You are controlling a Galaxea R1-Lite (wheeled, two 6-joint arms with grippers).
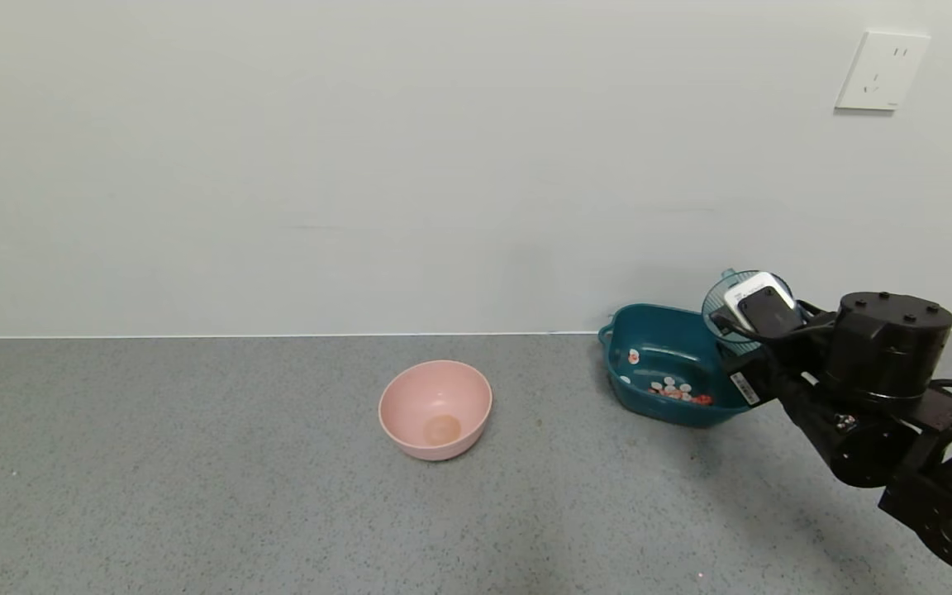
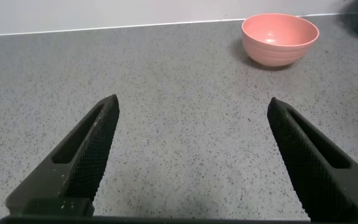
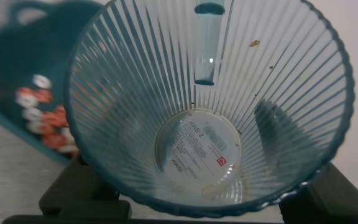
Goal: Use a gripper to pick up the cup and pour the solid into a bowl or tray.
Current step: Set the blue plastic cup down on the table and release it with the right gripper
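My right gripper [image 1: 761,310] is shut on the clear blue-green ribbed cup [image 1: 732,307] and holds it tipped over the right end of the dark teal tub [image 1: 664,324], at the back right of the counter by the wall. The right wrist view looks into the cup [image 3: 210,112]; it holds no pieces. The white and orange-red solid pieces [image 1: 674,390] lie on the tub floor, also in the right wrist view [image 3: 42,115]. My left gripper [image 2: 191,112] is open over bare counter, outside the head view.
A round pink bowl [image 1: 435,409] stands on the grey speckled counter left of the tub; it also shows in the left wrist view [image 2: 280,38]. A white wall runs along the counter's back edge, with a socket [image 1: 882,70] at the upper right.
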